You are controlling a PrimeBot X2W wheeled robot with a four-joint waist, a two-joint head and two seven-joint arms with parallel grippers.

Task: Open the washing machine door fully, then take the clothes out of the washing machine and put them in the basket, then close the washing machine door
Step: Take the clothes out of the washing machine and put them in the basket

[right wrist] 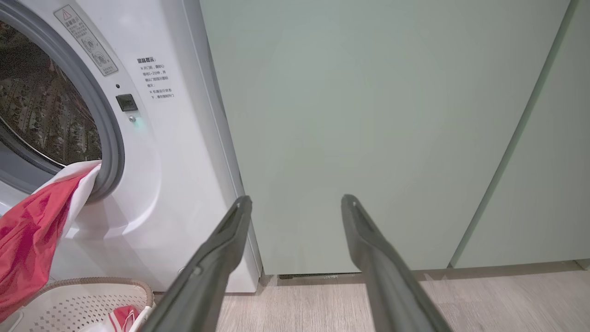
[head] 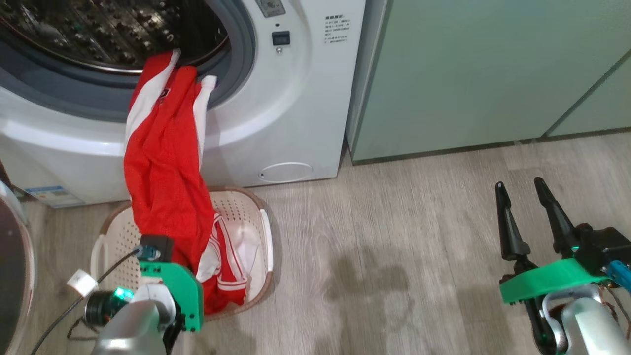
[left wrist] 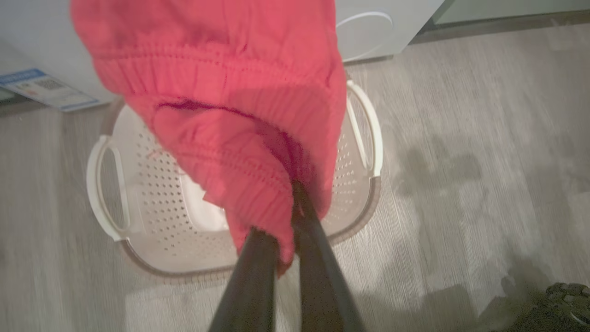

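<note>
A long red garment with white stripes [head: 162, 167] hangs out of the washing machine [head: 286, 98] drum, down over the basket [head: 116, 231]. My left gripper [left wrist: 289, 219] is shut on its lower end just above the basket [left wrist: 115, 198]; in the head view the gripper's green mount hides those fingers. A second red and white garment [head: 227, 266] lies in the basket. At the far left edge of the head view stands the washing machine door [head: 15, 266], swung open. My right gripper [head: 519, 185] hangs open and empty over the floor, its fingers [right wrist: 221, 249] facing the cabinets.
Pale green cabinets [head: 468, 74] stand right of the machine, down to the floor. Wooden floor [head: 394, 236] stretches between the basket and my right arm. A cable [head: 93, 286] loops at my left wrist. The blue label [left wrist: 41, 87] sits low on the machine front.
</note>
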